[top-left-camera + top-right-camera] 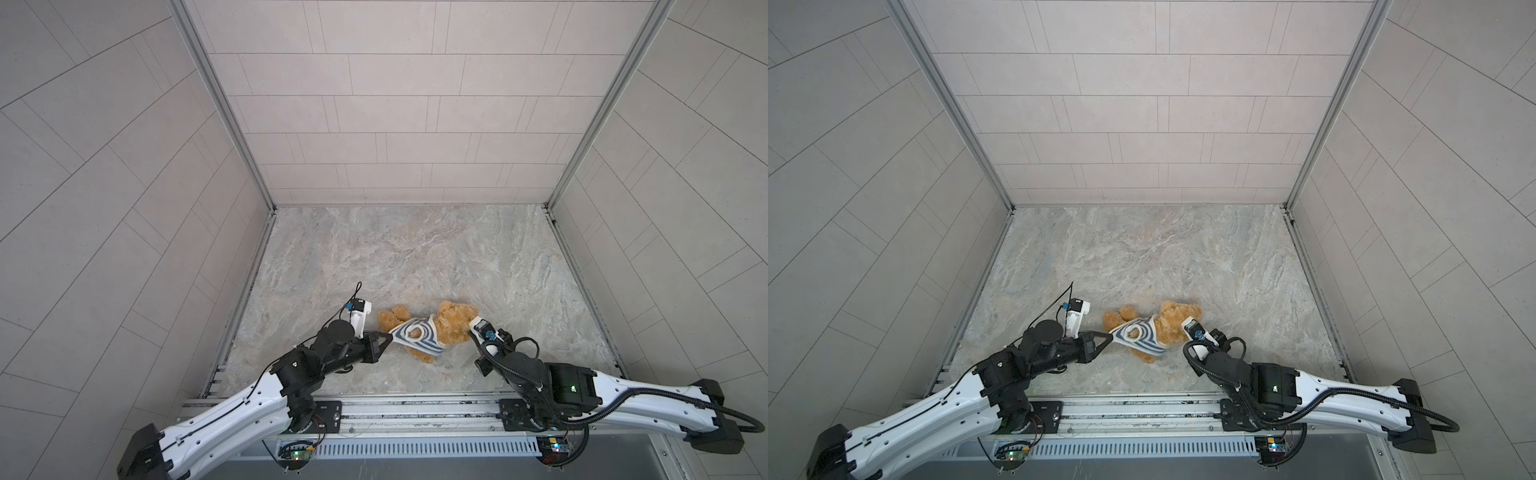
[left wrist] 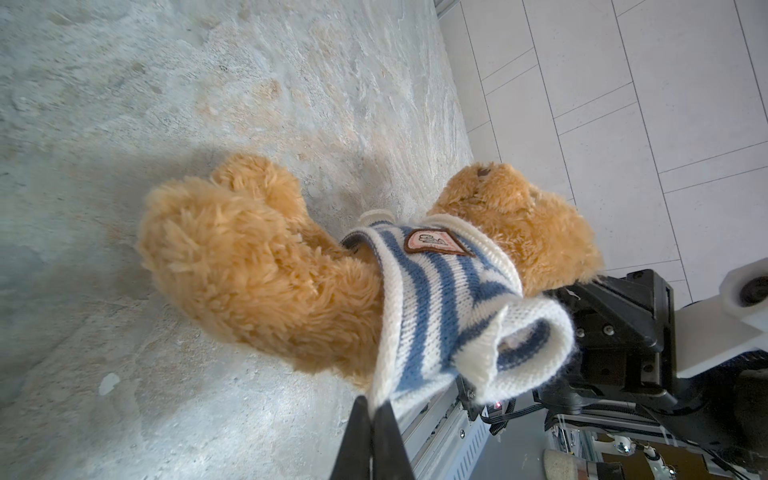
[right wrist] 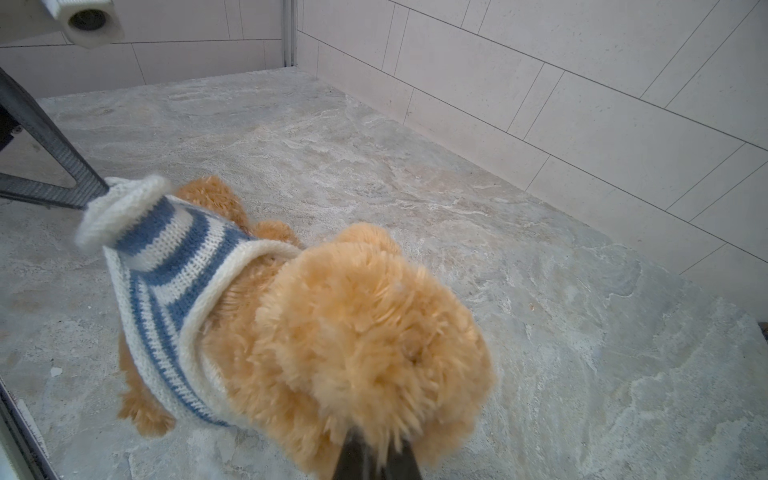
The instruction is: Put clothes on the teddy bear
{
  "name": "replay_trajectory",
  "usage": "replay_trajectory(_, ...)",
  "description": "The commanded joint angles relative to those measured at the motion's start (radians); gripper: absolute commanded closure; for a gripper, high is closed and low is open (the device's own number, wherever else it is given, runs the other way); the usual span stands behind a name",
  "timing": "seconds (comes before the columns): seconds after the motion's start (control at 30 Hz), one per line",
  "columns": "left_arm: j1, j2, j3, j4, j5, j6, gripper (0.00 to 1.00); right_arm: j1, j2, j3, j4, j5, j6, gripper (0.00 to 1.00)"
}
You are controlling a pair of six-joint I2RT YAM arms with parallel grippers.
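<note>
my left gripper (image 1: 390, 335) is pinched tight on an edge of the shirt (image 1: 419, 338), at the bear's 9 o'clock. the bear (image 1: 455, 321) lies on the table (image 1: 374, 257) toward 6 o'clock, shirt around its torso, head pointing to 3. there my right gripper (image 3: 374, 446) is clamped on its head fur.

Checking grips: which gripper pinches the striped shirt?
The left gripper clamps the shirt by its edge; the right gripper clamps the teddy bear by its head.

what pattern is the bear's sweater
The sweater is knitted in blue and cream-white stripes with cream edging; it shows best in the left wrist view.
</note>
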Motion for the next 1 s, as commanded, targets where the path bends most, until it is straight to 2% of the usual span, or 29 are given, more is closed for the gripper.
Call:
replay_trajectory(0.0, 0.017, 0.032, -0.003, -0.025, -0.023, 0.042, 1.00, -0.009, -0.016, -0.007, -0.025, 0.104, 0.015, 1.00)
replay_trajectory(0.13, 0.005, 0.120, 0.042, 0.011, 0.018, 0.098, 1.00, -0.008, 0.008, -0.006, -0.011, 0.095, 0.018, 1.00)
replay_trajectory(0.33, -0.001, 0.258, 0.057, 0.110, 0.054, 0.110, 1.00, -0.010, 0.076, -0.003, 0.020, 0.078, 0.057, 1.00)
replay_trajectory(0.63, -0.066, 0.398, 0.092, 0.188, 0.043, 0.127, 1.00, -0.037, 0.174, 0.003, 0.070, 0.032, 0.099, 1.00)
replay_trajectory(0.97, -0.108, 0.488, 0.047, 0.264, 0.013, 0.115, 1.00, -0.122, 0.262, -0.011, 0.116, -0.095, 0.166, 1.00)
